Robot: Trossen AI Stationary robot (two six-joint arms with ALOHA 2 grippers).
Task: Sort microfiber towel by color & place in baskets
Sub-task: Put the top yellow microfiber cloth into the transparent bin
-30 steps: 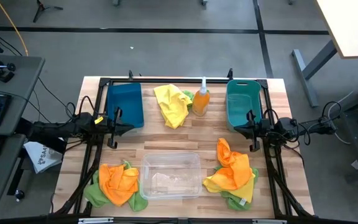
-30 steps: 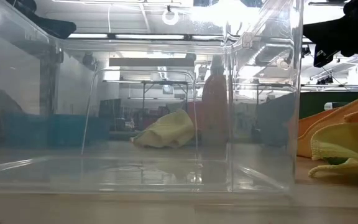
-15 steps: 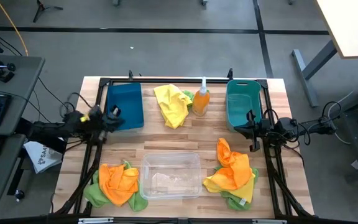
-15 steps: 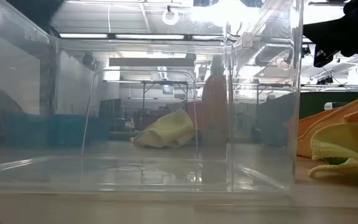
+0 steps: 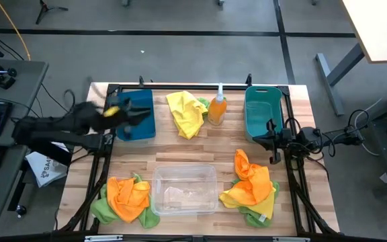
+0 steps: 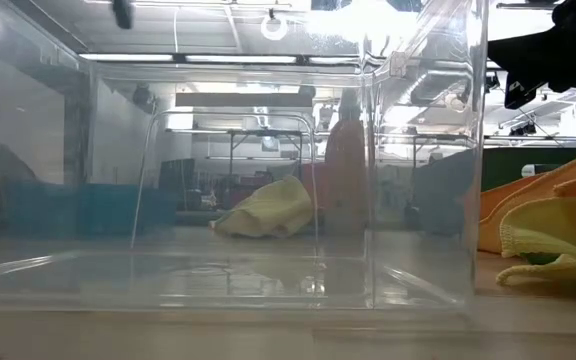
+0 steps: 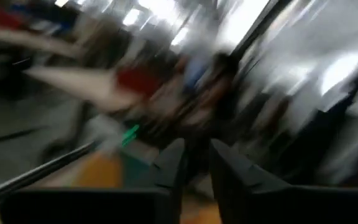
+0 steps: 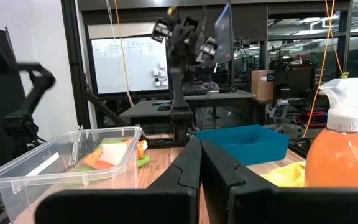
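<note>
Sitting towel-free, the blue basket [image 5: 134, 113], teal basket [image 5: 261, 111] and clear basket [image 5: 184, 189]; both tools narrow.

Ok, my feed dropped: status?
Left gripper over blue basket, empty. Right gripper parked by teal basket. Towels unsorted; clear basket empty.

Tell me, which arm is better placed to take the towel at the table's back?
Probably left: the left gripper hangs over the blue basket, beside the yellow towel. The right gripper waits by the teal basket, farther off.
</note>
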